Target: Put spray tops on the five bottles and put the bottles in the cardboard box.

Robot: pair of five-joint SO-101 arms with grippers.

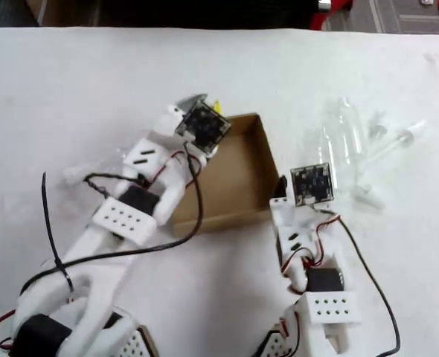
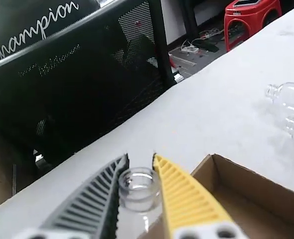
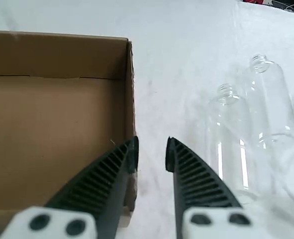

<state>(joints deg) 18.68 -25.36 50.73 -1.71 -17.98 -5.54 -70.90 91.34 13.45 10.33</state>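
Note:
My left gripper [image 2: 139, 167] is shut on the neck of a clear, uncapped bottle [image 2: 139, 191], held upright beside the far left corner of the cardboard box [image 2: 246, 191]. In the high view this gripper [image 1: 206, 103] sits at that corner of the box [image 1: 234, 175]. My right gripper [image 3: 152, 149] is open with nothing between its black fingers, just outside the box's right wall [image 3: 129, 94]. Two clear bottles [image 3: 231, 139] [image 3: 269, 97] lie on the table beyond it. The clear bottles [image 1: 342, 141] lie right of the box, with white spray tops [image 1: 402, 137] [image 1: 368, 195] beside them.
The white table [image 1: 93, 82] has free room at the far left and along the back. A black mesh chair [image 2: 87, 74] and a red stool [image 2: 249, 15] stand beyond the table's edge. Cables trail from both arms near the front.

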